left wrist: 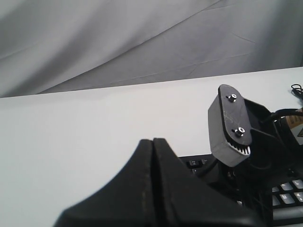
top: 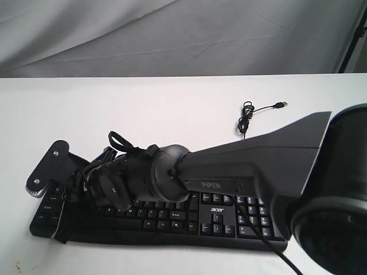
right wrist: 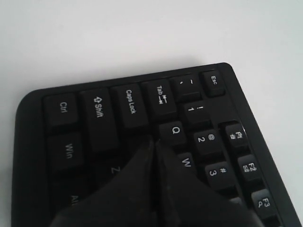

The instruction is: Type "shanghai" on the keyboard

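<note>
The black keyboard [top: 218, 220] lies along the near edge of the white table, acer logo and number pad on the right. My right arm reaches across it to its left end. The right gripper [right wrist: 152, 140] is shut with nothing in it. Its joined tips sit just below the Q key [right wrist: 175, 130] and beside Caps Lock [right wrist: 131, 101], over the spot where the A key lies hidden. I cannot tell whether they press down. My left gripper [left wrist: 153, 140] is shut and empty, over bare table beside the keyboard [left wrist: 284, 198]. It does not show in the exterior view.
The keyboard's thin cable lies coiled [top: 246, 117] on the table [top: 143, 114] behind it, with the USB plug [top: 281, 105] loose. A grey cloth [top: 172, 34] hangs at the back. The right arm's grey gripper housing [left wrist: 230, 125] stands close in front of the left wrist camera.
</note>
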Tool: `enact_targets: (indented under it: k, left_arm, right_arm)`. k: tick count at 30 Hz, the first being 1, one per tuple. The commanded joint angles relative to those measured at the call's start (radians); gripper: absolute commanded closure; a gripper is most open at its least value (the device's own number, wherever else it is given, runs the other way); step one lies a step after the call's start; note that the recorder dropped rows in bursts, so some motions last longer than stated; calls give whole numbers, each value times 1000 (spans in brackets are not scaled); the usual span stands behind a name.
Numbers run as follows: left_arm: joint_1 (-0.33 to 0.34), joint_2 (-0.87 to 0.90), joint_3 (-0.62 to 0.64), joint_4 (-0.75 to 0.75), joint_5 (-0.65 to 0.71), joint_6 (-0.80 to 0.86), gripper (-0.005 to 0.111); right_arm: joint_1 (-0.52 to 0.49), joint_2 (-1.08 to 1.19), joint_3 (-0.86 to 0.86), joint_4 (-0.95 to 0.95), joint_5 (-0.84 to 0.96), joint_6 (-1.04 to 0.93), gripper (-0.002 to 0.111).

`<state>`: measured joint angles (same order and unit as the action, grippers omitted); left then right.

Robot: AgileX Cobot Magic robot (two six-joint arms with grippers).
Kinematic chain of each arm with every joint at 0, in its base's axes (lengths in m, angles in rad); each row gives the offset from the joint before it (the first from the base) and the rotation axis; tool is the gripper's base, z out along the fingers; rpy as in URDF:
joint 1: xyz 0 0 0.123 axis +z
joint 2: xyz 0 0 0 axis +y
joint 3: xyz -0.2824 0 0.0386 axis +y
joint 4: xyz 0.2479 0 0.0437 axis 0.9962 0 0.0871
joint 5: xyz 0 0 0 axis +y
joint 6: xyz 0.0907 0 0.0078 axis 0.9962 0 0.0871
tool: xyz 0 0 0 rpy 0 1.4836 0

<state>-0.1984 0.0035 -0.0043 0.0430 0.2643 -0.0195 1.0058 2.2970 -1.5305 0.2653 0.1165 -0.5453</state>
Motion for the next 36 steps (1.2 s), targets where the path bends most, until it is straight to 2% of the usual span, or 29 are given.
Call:
enact_targets:
  k: [1, 13, 23, 36]
  left_arm:
    - [-4, -3, 4, 1, -5, -3, 107]
    - [-4, -3, 4, 1, -5, -3, 107]
    - [-4, -3, 4, 1, -5, -3, 107]
    - [-4, -3, 4, 1, -5, -3, 107]
  right_arm:
    - [-8, 8, -2, -13, 4, -11, 108]
    - [-17, -72, 0, -38, 71, -11, 108]
    - [-66, -248, 301, -19, -65, -3, 108]
    - [-66, -213, 310, 6, -52, -5, 108]
